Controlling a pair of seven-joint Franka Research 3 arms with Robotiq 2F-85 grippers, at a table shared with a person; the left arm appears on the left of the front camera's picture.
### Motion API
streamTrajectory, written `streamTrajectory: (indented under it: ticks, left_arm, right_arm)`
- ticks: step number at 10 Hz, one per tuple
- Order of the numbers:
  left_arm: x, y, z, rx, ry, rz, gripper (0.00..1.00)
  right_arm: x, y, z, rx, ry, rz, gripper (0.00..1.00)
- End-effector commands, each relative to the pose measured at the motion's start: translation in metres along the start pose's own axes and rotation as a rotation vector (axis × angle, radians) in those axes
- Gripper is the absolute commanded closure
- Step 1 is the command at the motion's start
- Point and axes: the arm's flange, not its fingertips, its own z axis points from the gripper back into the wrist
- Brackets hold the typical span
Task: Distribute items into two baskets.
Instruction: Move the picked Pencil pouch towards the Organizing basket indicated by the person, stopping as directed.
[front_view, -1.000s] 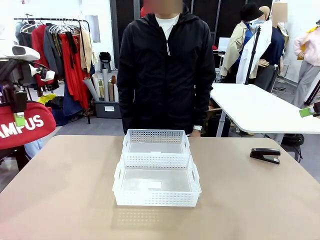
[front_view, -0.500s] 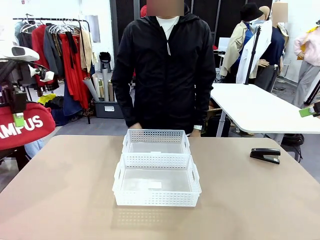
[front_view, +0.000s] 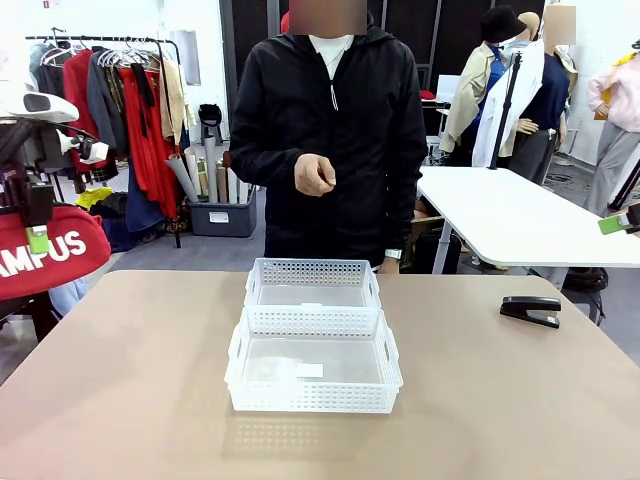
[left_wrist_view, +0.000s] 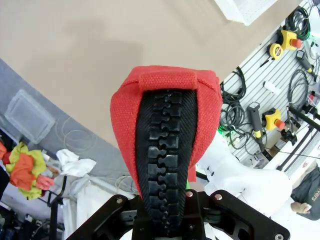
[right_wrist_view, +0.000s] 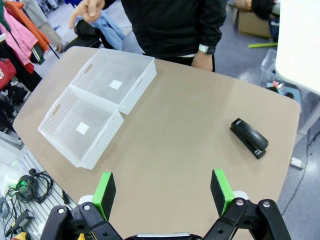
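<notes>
Our left gripper (front_view: 37, 228) pinches the red pouch (left_wrist_view: 167, 125) left of the baskets (front_view: 313, 398), and we must carry it over one, while our right gripper (right_wrist_view: 162, 192) is spread wide.

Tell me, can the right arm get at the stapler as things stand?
Probably yes: the right pincer is open and empty, and the stapler lies flat on the table ahead of it, with nothing between them.
</notes>
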Motion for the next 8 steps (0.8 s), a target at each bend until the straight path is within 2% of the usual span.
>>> streamTrajectory:
  ticks: [1,8]
  left_arm:
    - [-0.0011,-0.002,0.0002,-0.004,-0.012,0.019,1.0]
    - [-0.0011,-0.002,0.0002,-0.004,-0.012,0.019,1.0]
  right_arm:
    - [0.0012,0.0005,0.0001,0.01,-0.009,0.002,0.0]
    - [0.0012,0.0005,0.0001,0.01,-0.009,0.002,0.0]
